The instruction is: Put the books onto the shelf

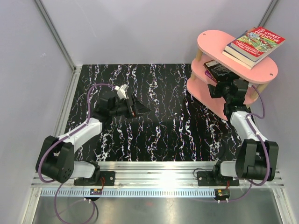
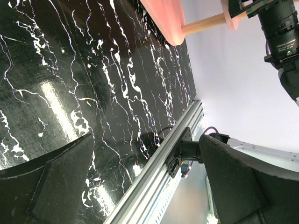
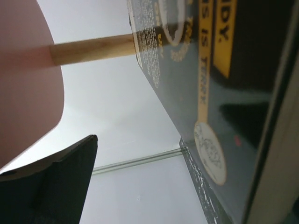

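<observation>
The pink shelf (image 1: 211, 41) stands at the table's (image 1: 177, 140) far right corner, with a stack of books (image 1: 253, 45) on its top board and a black-covered book (image 1: 217, 70) lying on the middle board. The right arm (image 1: 244, 122) reaches to that book with jaws wide, one finger (image 3: 51, 186) apart from the cover. The left arm (image 1: 84, 133) hovers over the table's left side, jaws wide.

black book (image 3: 233, 93) close by pink shelf board (image 3: 23, 70) and wooden post (image 3: 93, 48).
</observation>
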You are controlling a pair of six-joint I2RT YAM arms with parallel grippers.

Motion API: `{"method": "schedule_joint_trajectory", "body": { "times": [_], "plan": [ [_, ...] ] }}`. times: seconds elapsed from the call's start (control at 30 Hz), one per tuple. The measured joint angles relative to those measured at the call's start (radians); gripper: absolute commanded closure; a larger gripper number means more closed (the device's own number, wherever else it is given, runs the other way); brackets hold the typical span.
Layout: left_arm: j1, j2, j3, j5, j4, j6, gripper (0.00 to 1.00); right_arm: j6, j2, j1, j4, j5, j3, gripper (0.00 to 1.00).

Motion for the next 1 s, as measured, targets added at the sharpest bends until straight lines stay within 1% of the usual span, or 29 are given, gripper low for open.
{"method": "schedule_joint_trajectory", "body": {
  "times": [0.27, 0.47, 0.63, 0.7, 0.8, 0.9, 0.97, 1.0],
  "plan": [
    [0.002, 0.003, 0.0, 0.0, -0.002, 0.0, 0.02, -0.003, -0.071, -0.001, -0.001, -0.018, -0.048, 0.0],
    [0.002, 0.003, 0.0, 0.0, -0.002, -0.001, 0.02, -0.036, -0.191, -0.001, -0.064, -0.006, -0.099, 0.0],
    [0.002, 0.003, 0.0, 0.0, -0.003, 0.0, 0.02, -0.105, -0.374, -0.002, -0.158, 0.079, -0.157, 0.0],
    [0.002, 0.003, 0.0, 0.0, -0.002, 0.0, 0.02, -0.121, -0.481, -0.002, -0.177, 0.12, -0.212, 0.03],
    [0.002, 0.003, 0.0, 0.0, 0.0, -0.001, 0.02, -0.146, -0.622, -0.003, -0.206, 0.156, -0.298, 0.05],
    [0.002, 0.002, -0.004, -0.001, 0.005, 0.003, 0.01, -0.204, -0.715, -0.003, -0.224, 0.153, -0.361, 0.03],
    [0.002, -0.007, -0.013, -0.007, 0.0, 0.013, 0.01, -0.282, -0.763, -0.003, -0.233, 0.109, -0.389, 0.02],
    [0.002, -0.017, -0.016, -0.013, -0.011, 0.025, 0.01, -0.323, -0.786, -0.003, -0.241, 0.076, -0.393, 0.0]
  ]
}}
